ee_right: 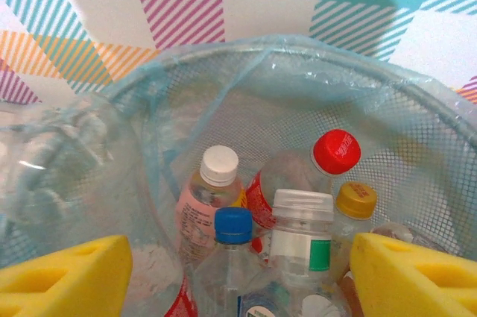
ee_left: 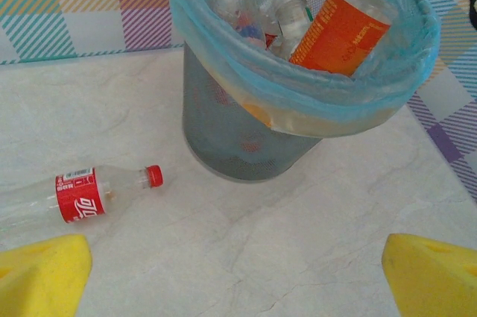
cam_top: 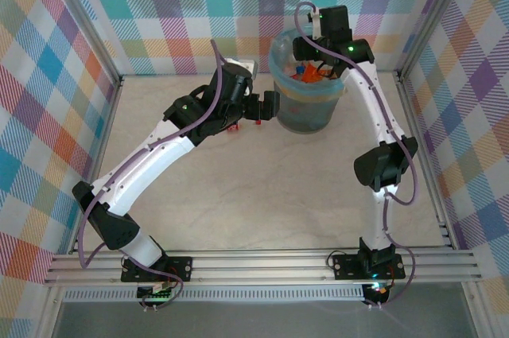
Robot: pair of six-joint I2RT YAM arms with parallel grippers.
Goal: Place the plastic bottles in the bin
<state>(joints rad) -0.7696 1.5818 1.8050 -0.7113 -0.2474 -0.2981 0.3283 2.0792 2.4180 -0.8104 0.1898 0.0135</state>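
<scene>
Apparently marbled table meets checked walls; left gripper, right gripper gape open.

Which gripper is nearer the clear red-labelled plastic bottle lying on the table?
Left. The left gripper hovers beside the bottle; the right gripper hangs above the grey-blue mesh bin.

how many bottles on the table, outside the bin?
1. A clear bottle with a red label and red cap lies on its side on the table, left of the bin in the left wrist view. Others may be hidden behind the bin.
</scene>
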